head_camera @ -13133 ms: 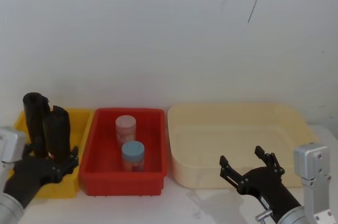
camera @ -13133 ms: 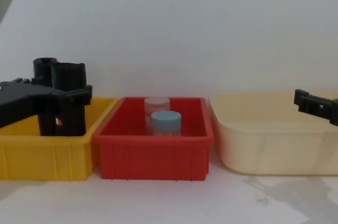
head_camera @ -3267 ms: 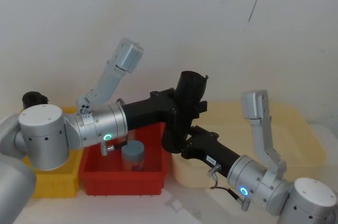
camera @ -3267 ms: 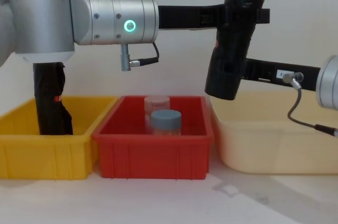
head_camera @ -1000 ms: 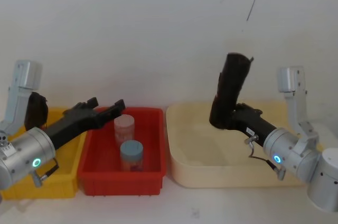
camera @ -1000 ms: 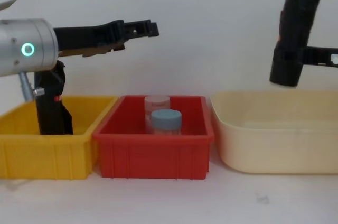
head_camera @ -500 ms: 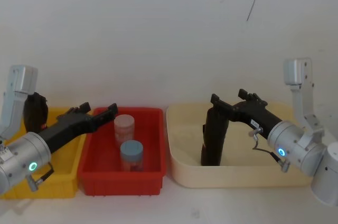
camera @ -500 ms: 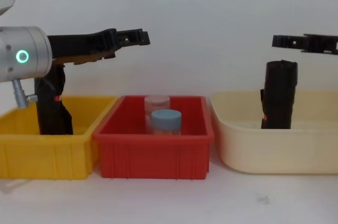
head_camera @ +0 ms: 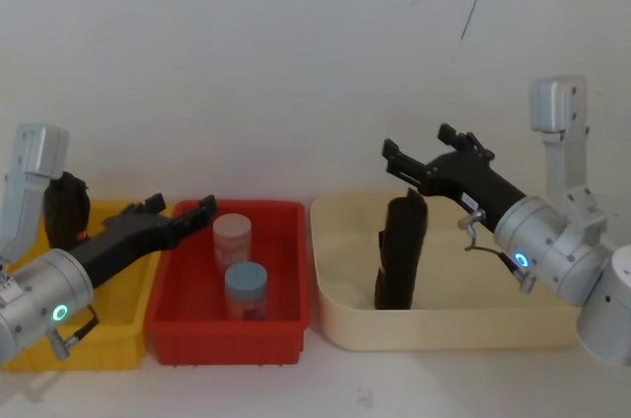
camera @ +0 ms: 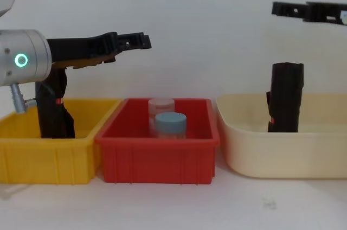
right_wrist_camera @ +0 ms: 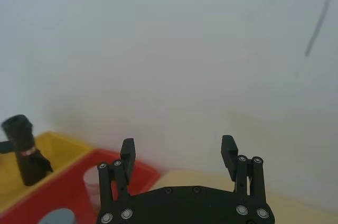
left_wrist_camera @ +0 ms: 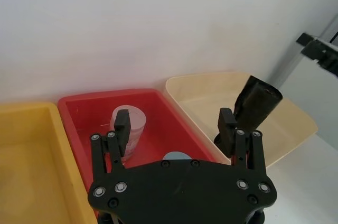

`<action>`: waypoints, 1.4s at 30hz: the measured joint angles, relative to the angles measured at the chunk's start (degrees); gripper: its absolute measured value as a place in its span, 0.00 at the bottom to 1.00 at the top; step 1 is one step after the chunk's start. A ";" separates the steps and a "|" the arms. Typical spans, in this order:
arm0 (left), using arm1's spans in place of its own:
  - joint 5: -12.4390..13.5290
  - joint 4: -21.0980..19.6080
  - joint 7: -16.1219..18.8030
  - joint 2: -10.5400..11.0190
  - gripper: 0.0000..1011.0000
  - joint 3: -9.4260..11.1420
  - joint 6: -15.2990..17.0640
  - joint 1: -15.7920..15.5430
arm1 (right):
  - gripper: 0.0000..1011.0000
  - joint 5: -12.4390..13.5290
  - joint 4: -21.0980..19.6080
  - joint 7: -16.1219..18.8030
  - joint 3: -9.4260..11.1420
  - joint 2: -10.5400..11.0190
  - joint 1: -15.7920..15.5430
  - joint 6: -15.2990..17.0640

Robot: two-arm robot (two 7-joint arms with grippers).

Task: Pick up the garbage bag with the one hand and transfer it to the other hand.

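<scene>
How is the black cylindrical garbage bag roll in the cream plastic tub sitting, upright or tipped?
Upright: the roll stands on end inside the tub.

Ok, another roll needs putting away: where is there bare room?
Barest: the cream tub right of the garbage bag, which stands under the open right end effector. Also the yellow bin in front of the rumpled roll. Crowded: the red bin, two jars mid-floor, left end effector open above its left rim.
</scene>
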 joint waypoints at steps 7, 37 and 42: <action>0.00 -0.04 0.15 0.03 0.99 -0.04 0.03 0.04 | 0.99 -0.47 -2.20 2.30 -1.39 0.12 0.02 -0.52; 0.01 -0.08 0.33 0.05 0.99 -0.05 0.04 0.12 | 0.99 -3.14 -5.25 7.35 -12.64 -1.07 3.93 9.81; 0.01 -0.07 0.33 0.04 0.99 -0.04 0.03 0.12 | 0.99 -3.62 -5.02 6.02 -13.02 -1.74 4.35 11.85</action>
